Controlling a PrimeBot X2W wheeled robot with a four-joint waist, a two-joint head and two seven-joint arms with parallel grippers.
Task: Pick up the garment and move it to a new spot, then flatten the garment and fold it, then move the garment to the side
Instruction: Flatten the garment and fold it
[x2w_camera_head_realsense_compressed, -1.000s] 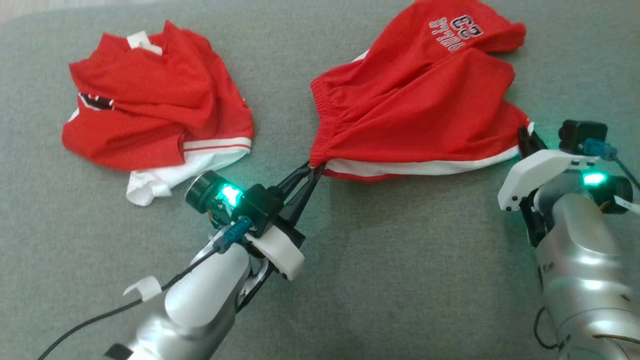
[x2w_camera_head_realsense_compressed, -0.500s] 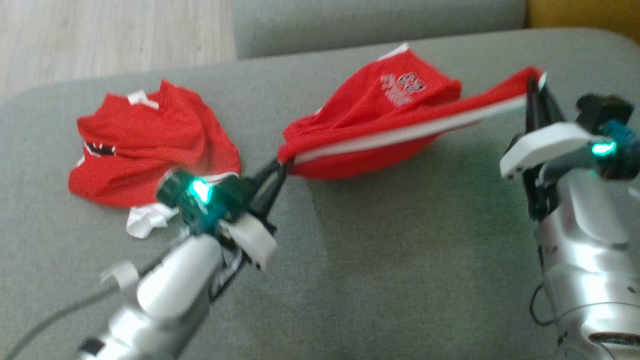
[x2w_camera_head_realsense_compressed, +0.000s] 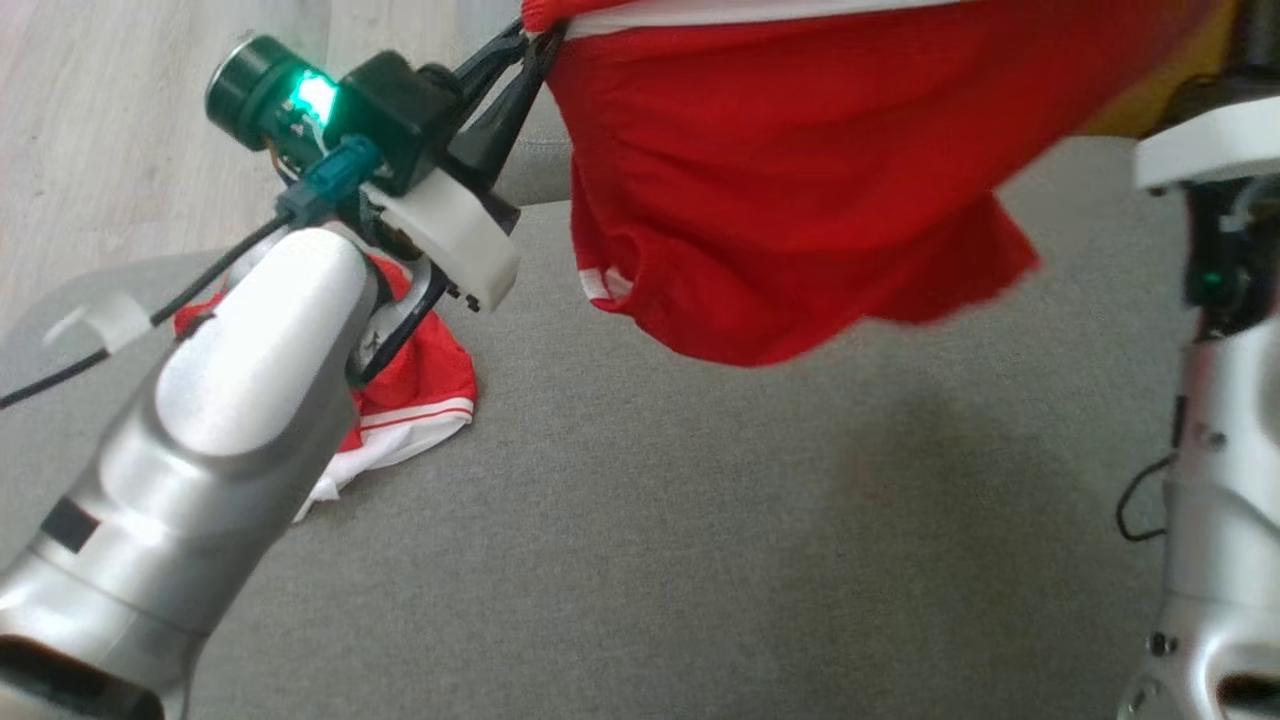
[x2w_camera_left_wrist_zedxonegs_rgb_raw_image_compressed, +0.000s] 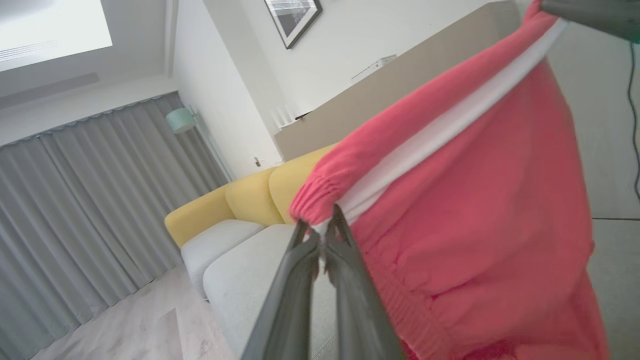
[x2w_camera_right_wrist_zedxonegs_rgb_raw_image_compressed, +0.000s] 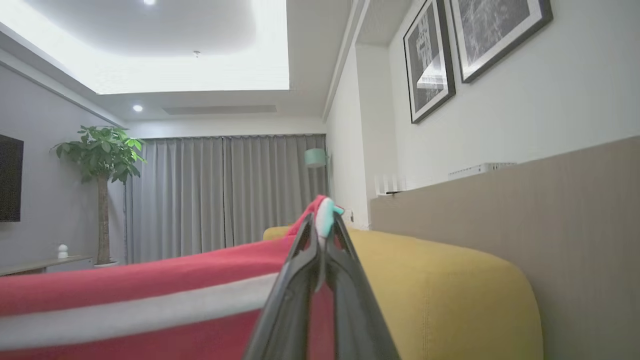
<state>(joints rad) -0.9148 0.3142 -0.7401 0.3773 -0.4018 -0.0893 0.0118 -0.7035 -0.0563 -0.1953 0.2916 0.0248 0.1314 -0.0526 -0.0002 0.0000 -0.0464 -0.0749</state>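
Note:
The garment (x2w_camera_head_realsense_compressed: 790, 190) is a pair of red shorts with a white side stripe, hanging in the air above the grey couch seat (x2w_camera_head_realsense_compressed: 700, 520). My left gripper (x2w_camera_head_realsense_compressed: 535, 38) is shut on its elastic waistband corner (x2w_camera_left_wrist_zedxonegs_rgb_raw_image_compressed: 320, 210) at the top of the head view. My right gripper (x2w_camera_right_wrist_zedxonegs_rgb_raw_image_compressed: 322, 222) is shut on the opposite corner of the garment (x2w_camera_right_wrist_zedxonegs_rgb_raw_image_compressed: 150, 290), which stretches away to the left in the right wrist view. The white stripe (x2w_camera_left_wrist_zedxonegs_rgb_raw_image_compressed: 450, 120) runs taut between the two grips. The right arm (x2w_camera_head_realsense_compressed: 1220, 400) rises along the right edge of the head view.
A second red and white garment (x2w_camera_head_realsense_compressed: 420, 390) lies crumpled on the couch seat, partly behind my left forearm (x2w_camera_head_realsense_compressed: 220, 400). Wooden floor (x2w_camera_head_realsense_compressed: 100, 130) lies beyond the seat at upper left. A yellow sofa (x2w_camera_right_wrist_zedxonegs_rgb_raw_image_compressed: 450, 290) and a wall with framed pictures (x2w_camera_right_wrist_zedxonegs_rgb_raw_image_compressed: 430, 60) stand behind.
Both grippers have risen with the shorts, lifting them off the seat until they hang stretched in the air. The head camera has tilted up as well.

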